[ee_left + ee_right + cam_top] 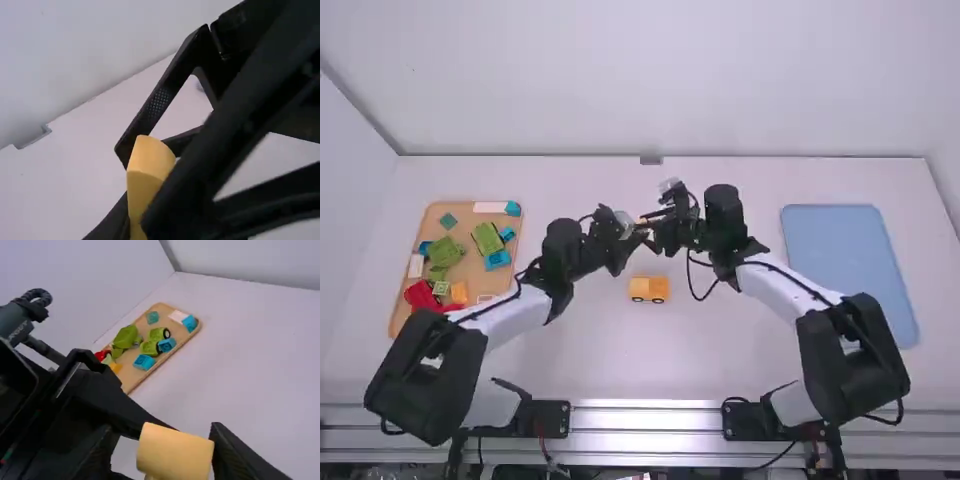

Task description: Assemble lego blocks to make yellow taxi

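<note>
Yellow and smooth-sided, a toy block is held above the table where the two arms meet. A plain, almost rectangular face is presented to the right wrist view, while a rounded end is seen in the left wrist view. It is gripped by the left gripper; the right gripper is parted around it, with a gap seen along one side. Whether the block is touched by the right gripper cannot be told. Nearer the arm bases, between them, a yellow-orange wheeled body is set upright on the table, apart from both grippers, with two dark wheels shown along its near side. At the left, a tan tray is filled with loose pieces: green wheeled blocks, a red piece, a small orange block, and others in blue, teal and white. A flat blue tray is placed at the right.
</note>
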Controlling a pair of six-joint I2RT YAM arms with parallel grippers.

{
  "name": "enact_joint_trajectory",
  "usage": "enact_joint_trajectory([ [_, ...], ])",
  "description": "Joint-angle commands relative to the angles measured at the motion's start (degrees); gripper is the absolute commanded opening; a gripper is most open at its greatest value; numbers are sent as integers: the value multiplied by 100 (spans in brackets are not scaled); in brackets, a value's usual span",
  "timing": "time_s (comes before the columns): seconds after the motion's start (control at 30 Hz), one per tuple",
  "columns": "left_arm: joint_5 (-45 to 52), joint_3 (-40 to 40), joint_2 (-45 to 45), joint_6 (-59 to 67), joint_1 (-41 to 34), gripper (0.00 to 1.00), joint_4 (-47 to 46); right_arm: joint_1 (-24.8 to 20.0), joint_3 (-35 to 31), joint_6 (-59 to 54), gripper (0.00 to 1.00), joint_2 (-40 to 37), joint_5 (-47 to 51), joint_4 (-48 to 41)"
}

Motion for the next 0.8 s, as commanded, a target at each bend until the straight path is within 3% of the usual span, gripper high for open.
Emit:
enact_joint_trajectory([
  [0.0, 24, -7, 37, -42, -46, 2, 46, 81, 46, 4, 41, 35, -282, -4],
  [0.1, 28, -7, 37, -46, -33, 6, 111, 155, 48, 2, 22, 35, -203, -2],
  [0.23, 26, -7, 37, -44, -63, 19, 175, 146, 46, 0, 21, 35, -118, 2],
  [0.3, 44, -7, 37, -46, -31, 55, 195, 142, 46, -2, 20, 35, -109, 33],
  [0.33, 44, -7, 37, -46, -11, 99, 227, 131, 48, -7, 20, 33, -111, 70],
  [0.5, 39, -11, 0, -455, 4, 99, 221, -87, 129, -372, 17, 33, -306, -7],
  [0.63, 190, 11, -173, -1386, 234, 99, 210, -205, 498, -1217, 17, 33, -654, -807],
  [0.77, 2103, 328, -188, -1220, 791, 99, -291, -229, 1145, -2455, 15, 33, -713, -2177],
])
